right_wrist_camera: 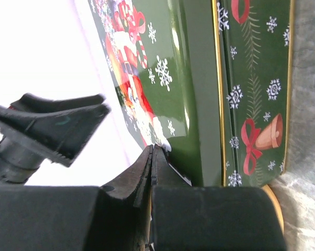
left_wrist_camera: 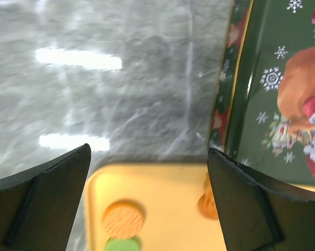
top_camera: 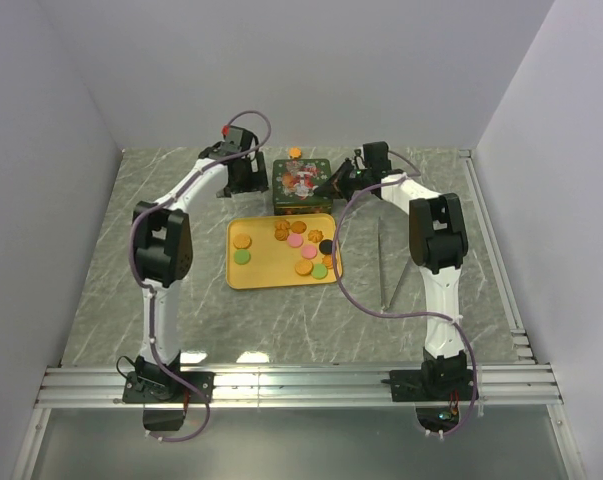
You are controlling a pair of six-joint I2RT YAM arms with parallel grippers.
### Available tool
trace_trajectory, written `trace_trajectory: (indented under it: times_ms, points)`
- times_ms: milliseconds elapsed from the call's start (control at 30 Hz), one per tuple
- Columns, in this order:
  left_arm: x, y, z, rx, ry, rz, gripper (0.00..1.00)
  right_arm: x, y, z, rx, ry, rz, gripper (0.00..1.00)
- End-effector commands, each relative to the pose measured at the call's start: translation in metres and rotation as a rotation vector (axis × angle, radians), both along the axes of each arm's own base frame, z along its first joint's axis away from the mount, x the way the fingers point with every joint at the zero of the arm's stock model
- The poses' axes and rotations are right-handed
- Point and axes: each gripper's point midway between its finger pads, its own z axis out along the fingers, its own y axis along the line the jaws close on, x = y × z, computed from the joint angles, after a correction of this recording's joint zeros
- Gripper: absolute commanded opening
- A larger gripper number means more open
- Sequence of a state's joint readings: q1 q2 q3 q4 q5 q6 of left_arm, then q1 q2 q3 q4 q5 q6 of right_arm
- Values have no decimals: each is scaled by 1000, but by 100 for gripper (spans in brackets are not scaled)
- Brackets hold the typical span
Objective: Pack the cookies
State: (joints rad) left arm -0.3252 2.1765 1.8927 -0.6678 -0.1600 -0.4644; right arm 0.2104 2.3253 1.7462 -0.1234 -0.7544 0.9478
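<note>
surface: grey marble table (top_camera: pixel 181 290) | on it: yellow tray (top_camera: pixel 266 272), green tin (top_camera: pixel 301 185)

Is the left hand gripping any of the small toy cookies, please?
No, the left hand is open and empty; cookies lie on the yellow rectangular tray below it.

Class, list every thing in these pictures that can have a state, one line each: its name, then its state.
tin, closed.
cookies, lying loose on the tray, not yet packed.
tray, holding the cookies.
left hand, open, empty, above the tray's far corner beside the tin.
right hand, shut, tips at the tin's upper edge.
</note>
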Motion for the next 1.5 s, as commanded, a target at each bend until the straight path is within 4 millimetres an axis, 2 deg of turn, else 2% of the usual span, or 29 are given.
trace_trajectory:
  times_ms: [0,33,100,133,200,233,433,500,633,667,733,767,900,1067,1100,1133,1167,1233,1267,1300,1333,1367,1400,1433,1467]
  points:
    - [-5,13,63,12,-117,9,99,-8,-21,-21,-114,51,-44,0]
    - [-8,21,72,14,-132,21,100,-8,-20,-18,-108,47,-40,0]
    - [-14,28,77,22,-132,29,99,-7,-19,-11,-108,28,-33,0]
    - [-16,35,87,25,-150,41,99,-6,-18,-5,-106,18,-32,0]
    - [-22,43,92,34,-152,50,99,-5,-17,5,-107,-6,-25,0]
    - [-25,50,102,34,-169,61,99,-3,-16,12,-106,-20,-24,0]
    - [-45,78,115,39,-186,117,99,0,-15,56,-96,-100,-19,0]
    - [-53,82,112,52,-175,124,100,0,-15,75,-90,-136,-17,0]
    - [-68,87,122,53,-191,131,99,-5,-16,107,-80,-194,-20,0]
    - [-71,88,123,54,-191,132,99,-7,-16,119,-74,-214,-23,0]
    - [-77,91,129,59,-201,133,99,-12,-17,129,-67,-229,-26,0]
    - [-79,92,131,61,-203,137,99,-16,-17,142,-60,-251,-24,0]
    - [-90,99,138,59,-218,147,99,-28,-21,169,-62,-305,-18,0]
    - [-104,111,161,60,-283,170,99,-49,-30,210,-94,-401,-10,0]
    - [-107,113,161,68,-289,164,99,-54,-30,213,-100,-409,-7,0]
    - [-111,114,172,65,-322,160,99,-61,-33,217,-106,-405,-5,0]
    - [-115,117,176,77,-331,160,99,-69,-35,230,-115,-437,0,0]
    - [-129,124,188,91,-353,178,99,-85,-38,234,-132,-434,12,0]
    - [-134,128,189,102,-355,185,99,-98,-41,250,-139,-476,14,0]
    - [-147,136,191,117,-367,217,99,-105,-45,244,-155,-457,11,0]
    - [-153,141,190,122,-378,238,99,-112,-46,246,-162,-465,13,0]
    - [-157,143,191,118,-399,249,99,-125,-50,258,-175,-512,19,0]
    - [-170,145,187,107,-408,257,99,-132,-54,253,-202,-505,17,0]
    - [-174,145,186,95,-425,258,99,-138,-56,255,-224,-526,21,0]
    - [-177,145,185,85,-439,258,100,-152,-57,268,-257,-601,40,0]
